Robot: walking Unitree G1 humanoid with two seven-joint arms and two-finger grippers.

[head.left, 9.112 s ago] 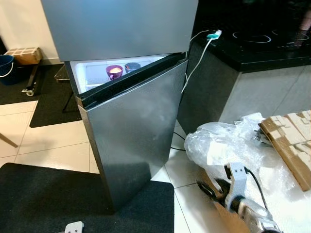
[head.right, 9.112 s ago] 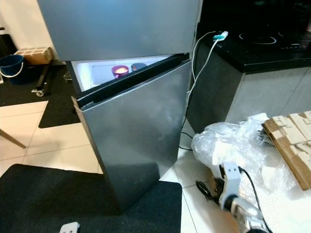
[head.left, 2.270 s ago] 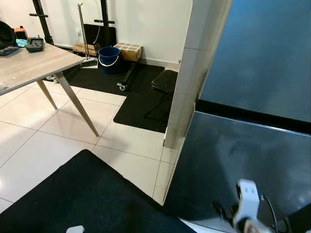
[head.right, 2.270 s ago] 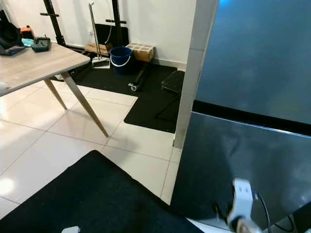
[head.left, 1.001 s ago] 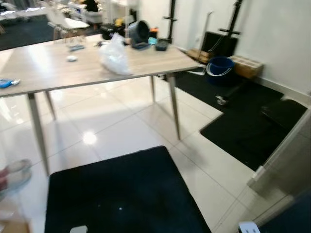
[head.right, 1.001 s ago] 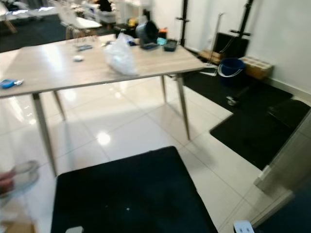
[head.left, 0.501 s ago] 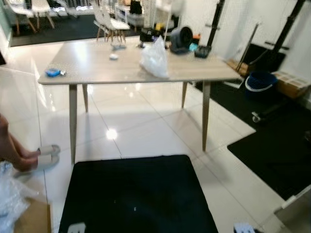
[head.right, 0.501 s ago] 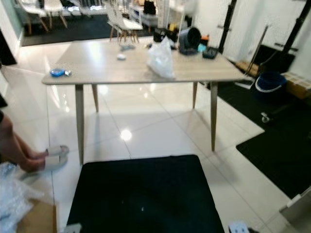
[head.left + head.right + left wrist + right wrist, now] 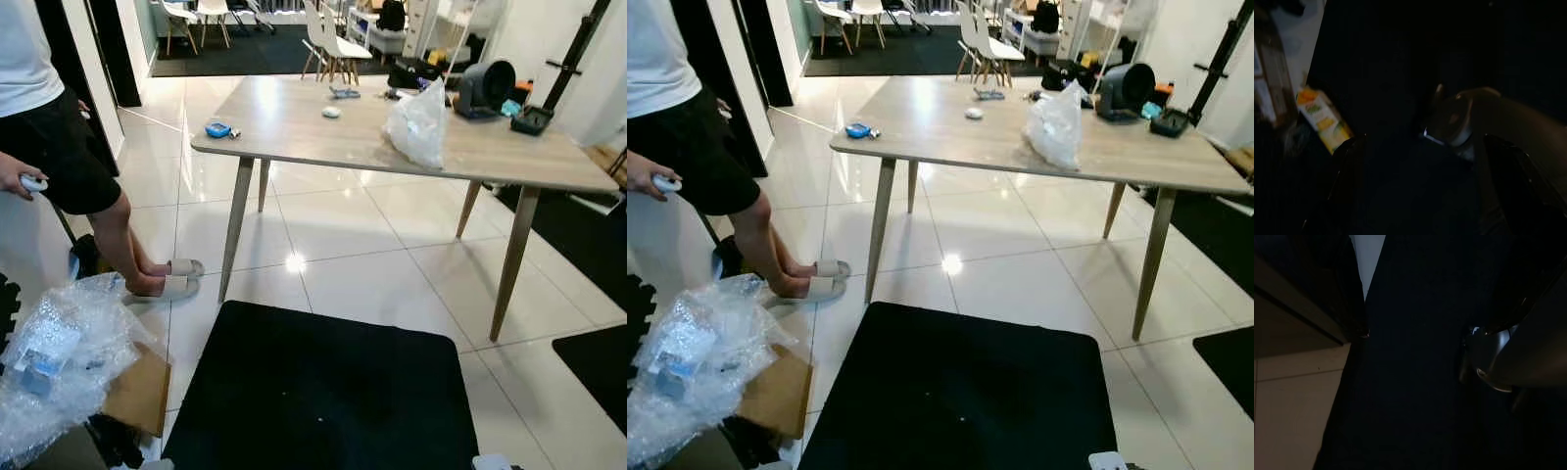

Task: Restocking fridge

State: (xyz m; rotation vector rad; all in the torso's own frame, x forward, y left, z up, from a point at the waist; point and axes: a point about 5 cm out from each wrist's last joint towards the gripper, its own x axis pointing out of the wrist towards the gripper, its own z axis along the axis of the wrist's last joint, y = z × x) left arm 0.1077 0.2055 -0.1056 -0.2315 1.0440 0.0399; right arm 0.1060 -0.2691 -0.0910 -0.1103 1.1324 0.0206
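Left eye view: the robot is facing a wooden table [image 9: 294,127] carrying a clear plastic bag [image 9: 419,127], a small blue item [image 9: 217,129] and a dark round appliance [image 9: 487,86]. A black floor mat [image 9: 323,392] is lying directly ahead. A person [image 9: 59,147] in black shorts and slippers is standing to the left, holding a small white object. At lower left, bubble wrap [image 9: 59,357] is resting on cardboard [image 9: 137,392].

Right eye view: the same room is showing, with white chairs [image 9: 975,34] beyond the table. No fridge is appearing here, so the restocking is looking barely begun.

Left wrist view: it is very dark; an orange-and-yellow juice carton [image 9: 1322,120], likely stock for the fridge, is lying on the floor. I cannot tell how the left jaws are standing.

Right wrist view: dark mat and pale tile [image 9: 1293,421] are showing; the right jaws' state cannot be told either.

Risk: walking on could mean tripping on the wrap and cardboard, or brushing the person standing close.
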